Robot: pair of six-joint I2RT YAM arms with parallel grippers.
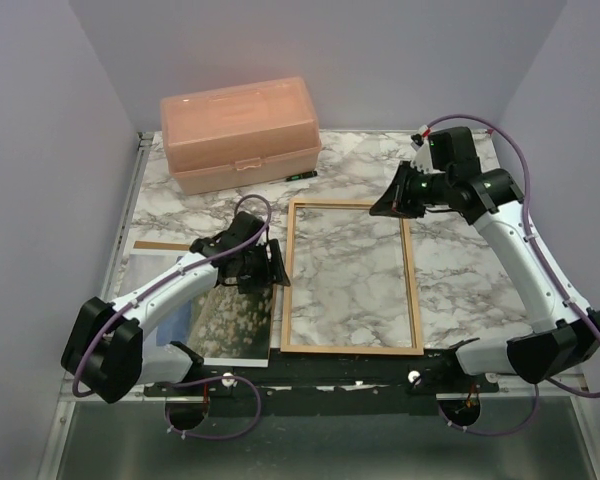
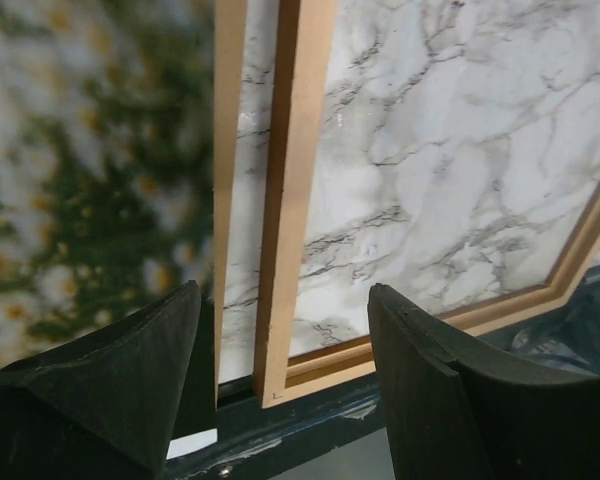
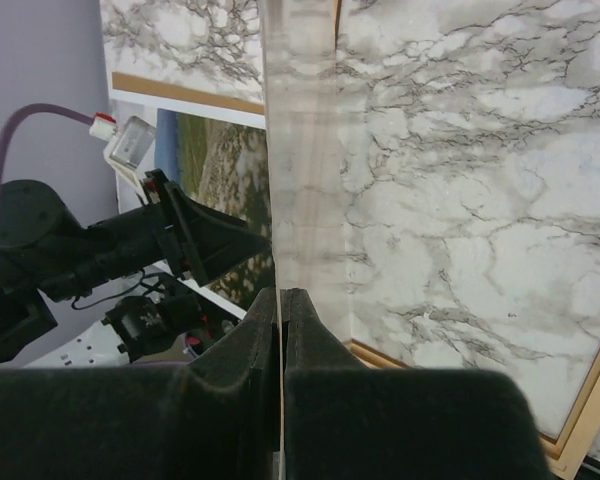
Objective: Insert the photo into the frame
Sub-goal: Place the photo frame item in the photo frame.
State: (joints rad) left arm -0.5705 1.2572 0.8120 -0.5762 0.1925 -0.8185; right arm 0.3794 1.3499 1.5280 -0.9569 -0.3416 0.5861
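Observation:
The orange-brown frame [image 1: 351, 349] lies flat in the middle of the marble table. The photo [image 1: 236, 322] lies picture side up to its left, on a brown backing board [image 1: 160, 245]. My left gripper [image 1: 267, 268] is open and empty, hovering over the gap between the photo [image 2: 70, 190] and the frame's left rail [image 2: 292, 200]. My right gripper [image 1: 394, 205] is at the frame's far right corner. In the right wrist view it [image 3: 282, 300] is shut on a thin clear sheet [image 3: 300, 150] seen nearly edge-on, and the frame's corner [image 3: 580, 425] shows below.
A pink plastic box [image 1: 240, 133] stands at the back left. A dark strip [image 1: 340, 372] runs along the table's near edge by the arm bases. Grey walls close in the left, back and right.

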